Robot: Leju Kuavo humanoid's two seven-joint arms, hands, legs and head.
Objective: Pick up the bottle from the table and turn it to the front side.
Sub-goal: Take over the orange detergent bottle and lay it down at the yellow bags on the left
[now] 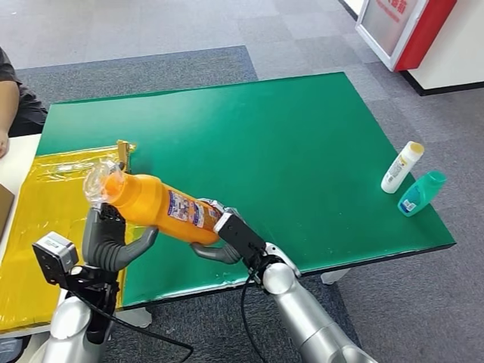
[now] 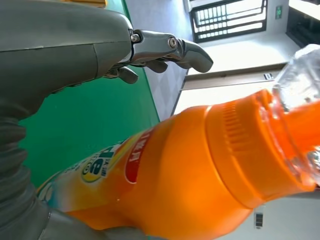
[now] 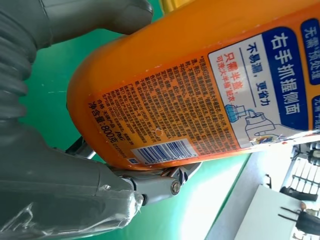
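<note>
An orange bottle (image 1: 154, 204) with a clear cap hangs slanted over the near left part of the green table (image 1: 296, 144), cap end higher and to the left. Its back label with barcode (image 3: 162, 152) faces up. My right hand (image 1: 228, 236) grips the bottle's base, thumb (image 3: 94, 15) on one side and fingers (image 3: 158, 185) on the other. My left hand (image 1: 111, 238) sits just under the neck end. In the left wrist view its fingers (image 2: 170, 50) stretch out clear of the bottle (image 2: 181, 175), with green table showing between them.
A white bottle (image 1: 402, 166) and a teal bottle (image 1: 421, 193) lie near the table's right edge. A yellow sheet (image 1: 45, 204) covers the surface on the left. A person's arm (image 1: 11, 98) is at the far left. A red and white stand (image 1: 402, 26) is at the back right.
</note>
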